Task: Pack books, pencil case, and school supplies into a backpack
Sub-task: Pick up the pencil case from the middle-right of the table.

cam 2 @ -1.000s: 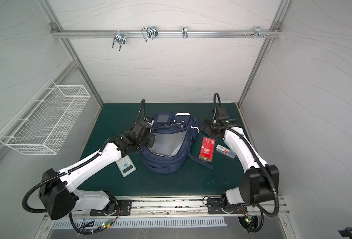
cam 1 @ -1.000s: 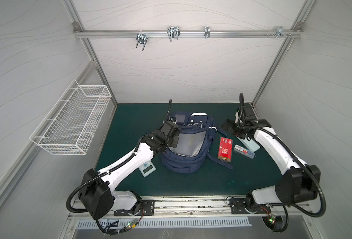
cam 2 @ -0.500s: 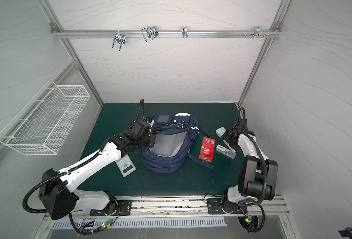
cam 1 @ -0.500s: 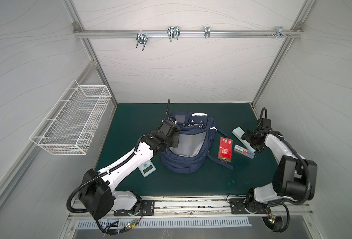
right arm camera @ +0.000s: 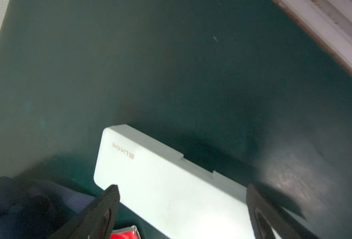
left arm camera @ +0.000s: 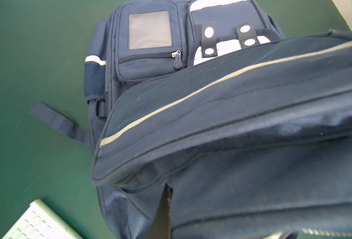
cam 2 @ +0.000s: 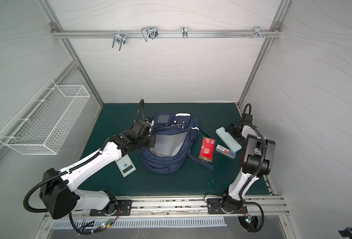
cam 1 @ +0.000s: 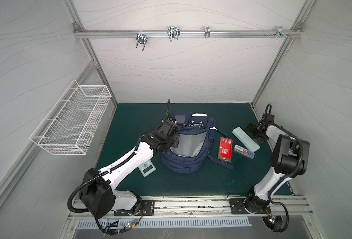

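The pencil case (cam 1: pixel 246 139) lies flat on the green table (cam 1: pixel 191 186), directly below the right tool (right arm camera: pixel 182 189). In the right wrist view its pale top fills the gap between the two black fingers (right arm camera: pixel 108 202). That tool is spread wide and holds nothing, with one finger to each long side of the case and neither visibly touching it.

The case looks like a stiff, smooth, hard shell, probably light, and its plain sides may slip under a narrow pinch. The sound hold is across its short width near mid-length, so that it does not tip when lifted. The stepped lid edge on one long side might also give the pad some purchase.

Past the case from the right tool, a clear box (cam 1: pixel 244 151) lies just beside it, then the red book (cam 1: pixel 225 149), then the backpack (cam 1: pixel 181 163). The bag's mouth gapes, showing grey lining, and I cannot tell whether anything is inside.

The left tool (cam 1: pixel 174 140) is clamped shut on the backpack's rim on its own side, holding the flap up. The calculator (cam 2: pixel 125 164) lies under that arm, near the tool.

A second ago the right arm was stretched toward the backpack and hid part of the case. It has since folded back toward the side wall, so the whole case is now in view and the fingers stand a touch wider. The left arm, the bag and the loose things have not shifted.
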Available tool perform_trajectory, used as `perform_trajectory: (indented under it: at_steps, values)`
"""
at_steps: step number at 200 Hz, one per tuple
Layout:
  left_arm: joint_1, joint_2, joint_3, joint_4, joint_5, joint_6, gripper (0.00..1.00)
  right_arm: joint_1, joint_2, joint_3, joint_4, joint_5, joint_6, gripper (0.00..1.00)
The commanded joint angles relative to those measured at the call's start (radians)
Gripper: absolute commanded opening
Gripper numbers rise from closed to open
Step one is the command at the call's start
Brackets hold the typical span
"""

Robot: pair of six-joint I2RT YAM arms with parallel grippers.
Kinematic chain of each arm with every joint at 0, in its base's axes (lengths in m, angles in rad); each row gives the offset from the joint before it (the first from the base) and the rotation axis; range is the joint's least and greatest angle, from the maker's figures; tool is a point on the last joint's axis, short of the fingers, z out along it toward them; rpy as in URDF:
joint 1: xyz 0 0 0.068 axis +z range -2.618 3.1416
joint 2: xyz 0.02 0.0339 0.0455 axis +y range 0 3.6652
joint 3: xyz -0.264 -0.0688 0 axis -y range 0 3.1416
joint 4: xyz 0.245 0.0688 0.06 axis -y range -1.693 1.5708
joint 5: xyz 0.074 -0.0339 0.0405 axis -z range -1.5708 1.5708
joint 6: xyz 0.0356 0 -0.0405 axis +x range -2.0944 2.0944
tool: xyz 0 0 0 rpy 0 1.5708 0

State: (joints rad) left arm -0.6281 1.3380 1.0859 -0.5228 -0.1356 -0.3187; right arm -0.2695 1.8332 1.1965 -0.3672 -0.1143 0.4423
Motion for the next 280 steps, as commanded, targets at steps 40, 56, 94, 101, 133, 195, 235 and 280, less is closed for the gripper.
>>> perform_trajectory:
  at_steps: [40,56,94,101,133,195,235,280]
  values:
    - [0.017,-0.012,0.049,0.042,0.051,-0.057,0.00,0.009,-0.012,-0.104,0.063,-0.134,0.014,0.95]
    - [0.022,-0.012,0.051,0.040,0.054,-0.060,0.00,0.038,-0.054,-0.146,0.056,-0.133,0.022,0.95]
    - [0.037,-0.024,0.049,0.041,0.057,-0.065,0.00,0.164,-0.101,-0.158,-0.023,0.028,-0.007,0.96]
    - [0.037,-0.026,0.049,0.041,0.058,-0.065,0.00,0.184,-0.091,-0.147,-0.047,0.070,-0.011,0.96]
    - [0.042,-0.030,0.048,0.045,0.072,-0.072,0.00,0.244,-0.053,-0.106,-0.115,0.187,-0.025,0.91]
    - [0.050,-0.041,0.048,0.046,0.079,-0.072,0.00,0.328,0.031,0.001,-0.256,0.345,-0.032,0.82]
    - [0.055,-0.040,0.047,0.045,0.074,-0.072,0.00,0.321,0.079,0.037,-0.275,0.271,-0.072,0.76]
    - [0.063,-0.037,0.042,0.054,0.086,-0.073,0.00,0.310,0.067,0.025,-0.258,0.229,-0.082,0.51]
